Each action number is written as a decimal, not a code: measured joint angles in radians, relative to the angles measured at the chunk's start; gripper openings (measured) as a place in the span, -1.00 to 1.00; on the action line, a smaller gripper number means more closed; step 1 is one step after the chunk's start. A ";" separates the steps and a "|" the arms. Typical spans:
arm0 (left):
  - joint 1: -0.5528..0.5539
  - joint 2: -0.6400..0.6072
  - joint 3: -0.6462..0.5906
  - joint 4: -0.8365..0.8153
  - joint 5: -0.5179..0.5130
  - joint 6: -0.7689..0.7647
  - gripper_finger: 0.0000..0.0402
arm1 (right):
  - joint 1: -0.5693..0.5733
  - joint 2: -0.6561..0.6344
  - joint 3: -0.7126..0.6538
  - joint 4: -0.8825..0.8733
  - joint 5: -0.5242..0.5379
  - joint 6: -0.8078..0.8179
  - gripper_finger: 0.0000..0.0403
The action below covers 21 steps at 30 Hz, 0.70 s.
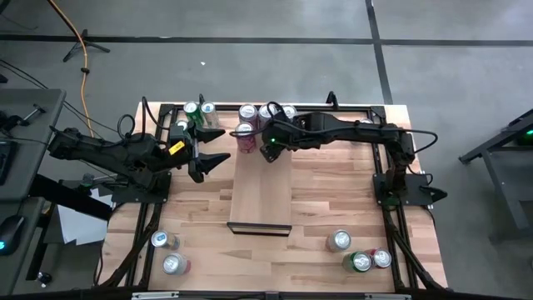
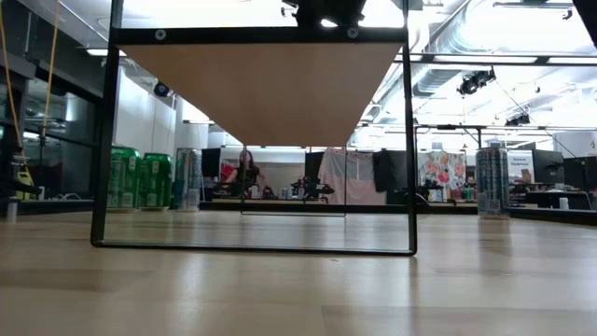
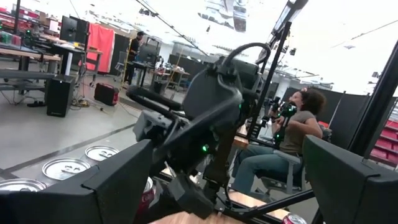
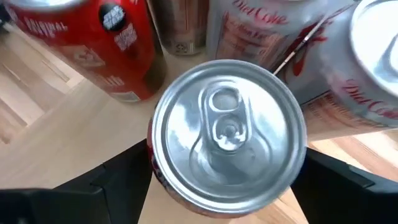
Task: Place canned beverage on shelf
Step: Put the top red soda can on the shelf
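Table (image 1: pixel 333 200): butcher-block top, cans in clusters along the far edge and near corners.
Shelf (image 1: pixel 261 192): pale board, centre of table, running from near edge to far.
Right gripper (image 1: pixel 256 147): at the shelf's far end, fingers spread either side of a red can (image 4: pixel 227 134), not pressing it.
Left gripper (image 1: pixel 218 146): fingers wide apart, empty, just left of the shelf.
Can stands upright at the shelf's far end.

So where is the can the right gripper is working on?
High view: the red can stands at the shelf's far end, under the right gripper, before the back can row.
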 joint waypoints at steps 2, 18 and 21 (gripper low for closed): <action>0.000 0.000 0.000 0.000 0.000 0.000 0.73 | 0.000 0.000 0.000 0.003 -0.017 0.000 0.64; 0.000 0.000 0.000 0.000 0.000 0.000 0.73 | -0.024 -0.001 0.000 0.009 -0.089 -0.054 0.66; 0.000 0.000 0.000 0.000 0.000 0.000 0.73 | -0.029 -0.001 0.000 0.005 -0.106 -0.054 0.66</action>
